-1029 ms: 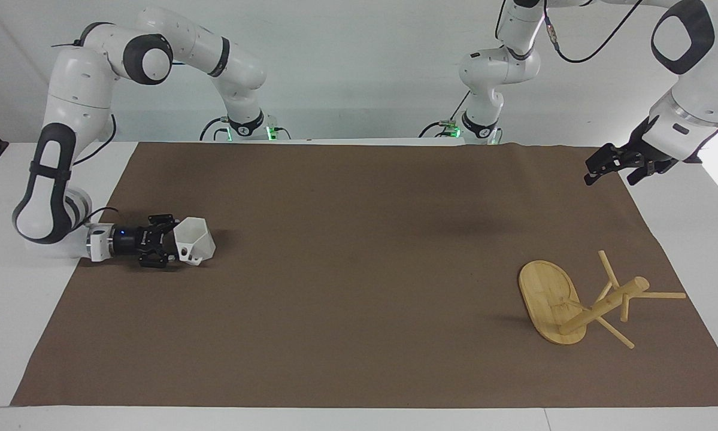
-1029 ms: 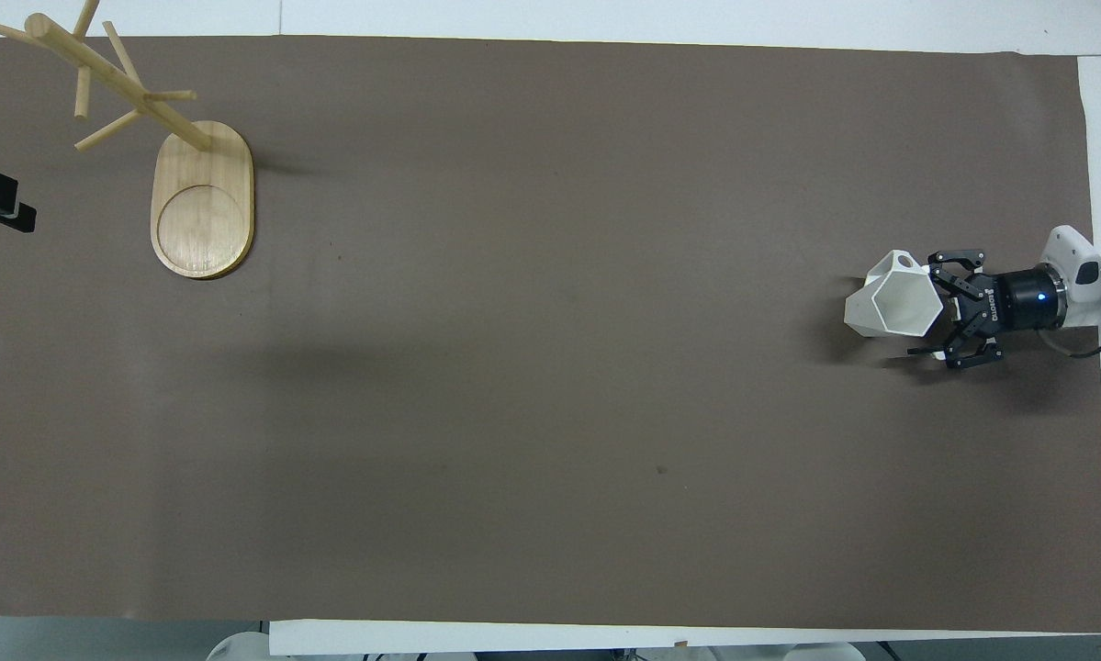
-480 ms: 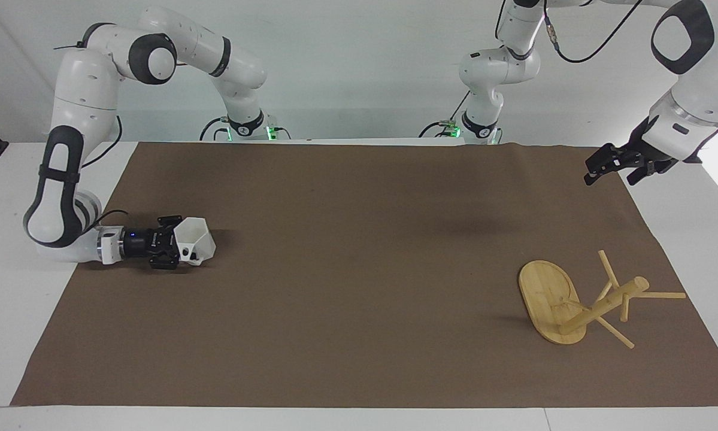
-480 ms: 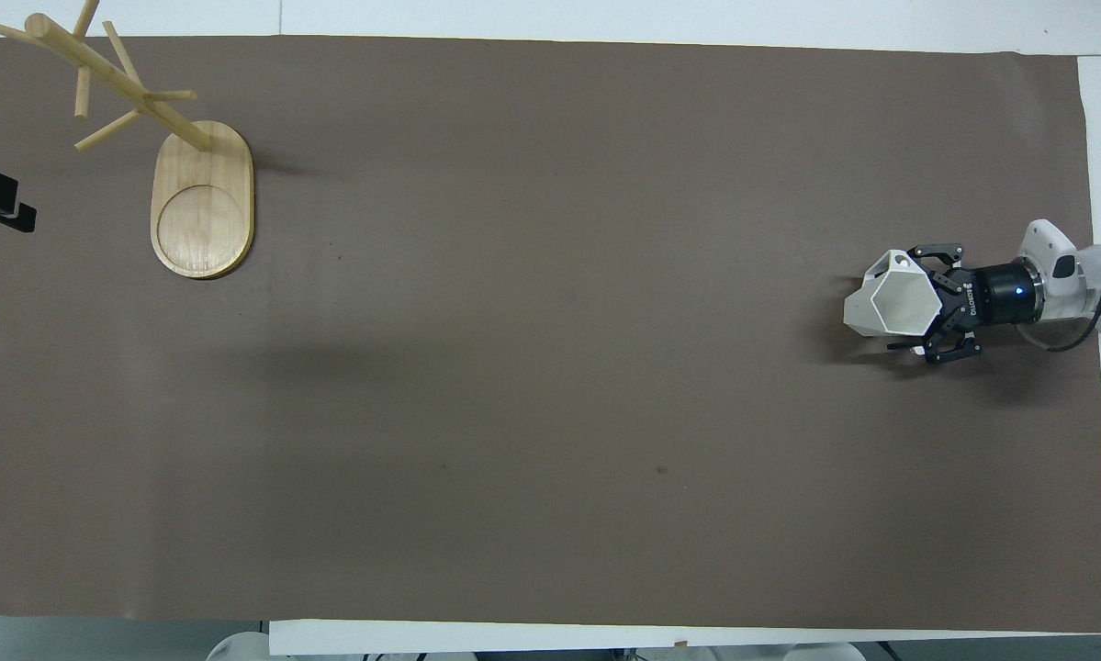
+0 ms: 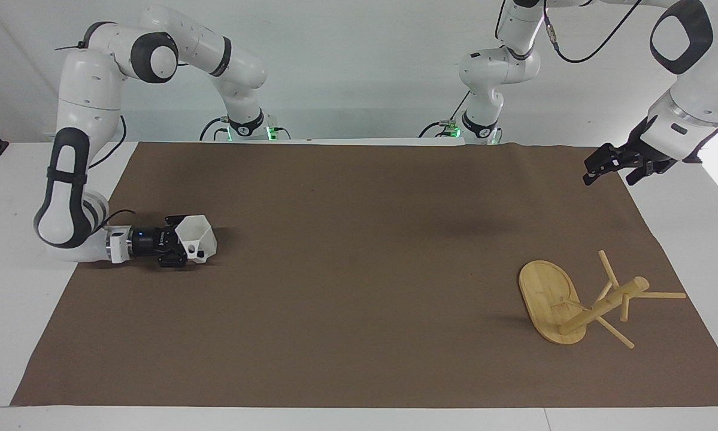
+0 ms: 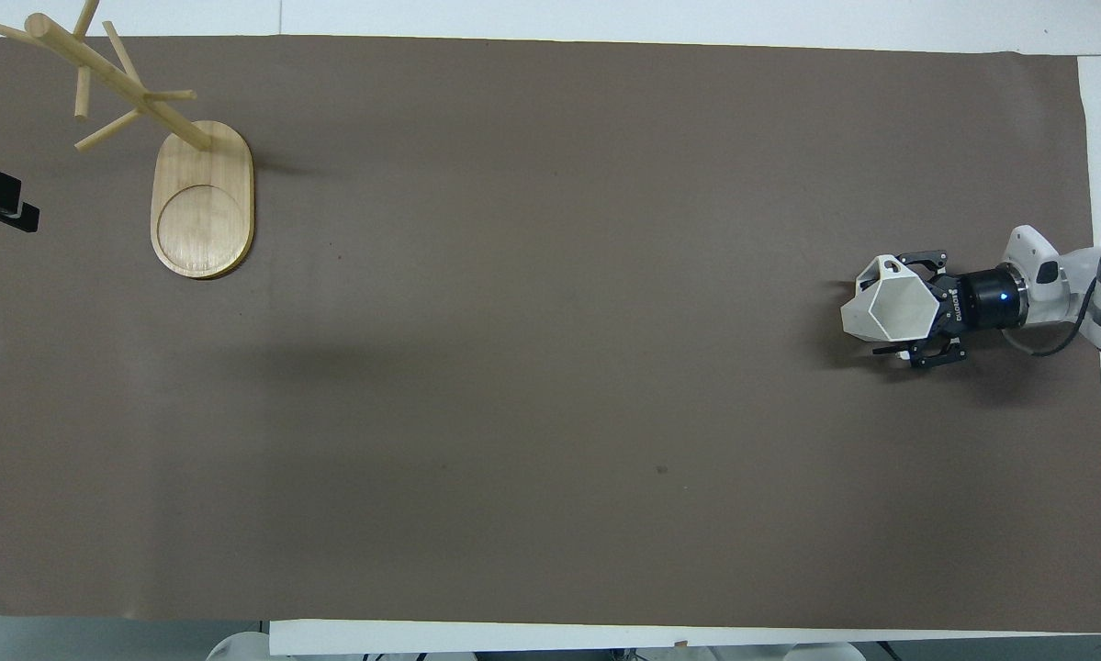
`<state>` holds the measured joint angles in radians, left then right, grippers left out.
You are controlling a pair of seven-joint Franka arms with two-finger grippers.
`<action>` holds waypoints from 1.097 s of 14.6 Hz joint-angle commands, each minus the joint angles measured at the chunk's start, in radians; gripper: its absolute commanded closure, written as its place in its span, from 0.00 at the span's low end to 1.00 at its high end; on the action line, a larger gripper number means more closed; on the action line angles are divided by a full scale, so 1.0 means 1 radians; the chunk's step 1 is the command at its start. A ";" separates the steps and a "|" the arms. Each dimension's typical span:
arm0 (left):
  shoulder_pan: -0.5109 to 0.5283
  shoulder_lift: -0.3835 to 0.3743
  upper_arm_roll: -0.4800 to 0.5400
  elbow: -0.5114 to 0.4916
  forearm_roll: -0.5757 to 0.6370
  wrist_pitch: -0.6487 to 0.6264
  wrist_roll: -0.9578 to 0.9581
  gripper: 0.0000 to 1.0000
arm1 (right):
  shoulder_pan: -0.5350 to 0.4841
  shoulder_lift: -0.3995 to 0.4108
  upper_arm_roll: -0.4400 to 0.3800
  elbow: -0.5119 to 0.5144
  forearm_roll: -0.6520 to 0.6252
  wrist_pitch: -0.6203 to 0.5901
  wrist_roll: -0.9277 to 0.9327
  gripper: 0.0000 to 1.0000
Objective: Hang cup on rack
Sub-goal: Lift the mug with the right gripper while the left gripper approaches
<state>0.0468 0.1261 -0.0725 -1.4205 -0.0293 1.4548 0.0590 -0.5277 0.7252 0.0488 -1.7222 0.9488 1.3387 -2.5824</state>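
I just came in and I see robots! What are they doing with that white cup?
The right arm's pincer lies low at its end of the table, its fingers around the white cup, which sits on the brown mat. The wooden rack stands at the left arm's end, nothing hanging on it yet. The left pincer waits in the air near the mat's corner.

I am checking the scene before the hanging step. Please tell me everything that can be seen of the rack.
The rack is a light bamboo-looking mug tree with a flat oval base, a thick round post and several thin pegs. It stands upright on the brown mat toward the left arm's end of the table. The post rises from the end of the base farther from the robots, and a round groove marks the nearer end. Nothing hangs on its pegs and neither claw touches it.
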 commanded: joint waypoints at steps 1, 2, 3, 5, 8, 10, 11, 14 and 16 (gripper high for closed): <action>0.007 -0.025 -0.010 -0.026 0.019 0.006 -0.008 0.00 | 0.023 -0.033 0.000 -0.036 0.031 0.025 -0.015 0.62; 0.007 -0.025 -0.010 -0.026 0.019 0.006 -0.010 0.00 | 0.032 -0.035 0.002 -0.034 0.033 0.023 -0.010 0.69; 0.007 -0.025 -0.010 -0.026 0.019 0.006 -0.010 0.00 | 0.060 -0.038 0.002 -0.033 0.047 0.023 -0.002 0.73; 0.007 -0.025 -0.010 -0.026 0.019 0.009 -0.010 0.00 | 0.156 -0.076 0.002 -0.039 0.125 0.025 0.059 0.73; 0.007 -0.025 -0.010 -0.026 0.019 0.003 -0.016 0.00 | 0.317 -0.205 0.002 -0.048 0.229 0.149 0.235 0.73; 0.001 -0.023 -0.018 -0.015 0.019 0.012 -0.054 0.00 | 0.429 -0.245 0.002 -0.046 0.319 0.251 0.347 0.73; -0.031 -0.022 -0.021 -0.017 0.020 0.024 -0.109 0.00 | 0.487 -0.251 0.002 -0.043 0.367 0.314 0.378 0.73; -0.151 -0.019 -0.021 -0.020 0.037 0.125 -0.382 0.00 | 0.674 -0.250 0.002 -0.046 0.543 0.494 0.450 0.73; -0.244 -0.011 -0.021 -0.018 0.037 0.136 -0.526 0.00 | 0.788 -0.251 0.002 -0.046 0.645 0.630 0.496 0.73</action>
<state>-0.1209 0.1247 -0.0972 -1.4202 -0.0224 1.5594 -0.3325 0.1799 0.4809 0.0570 -1.7469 1.5091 1.8762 -2.1283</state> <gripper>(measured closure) 0.000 0.220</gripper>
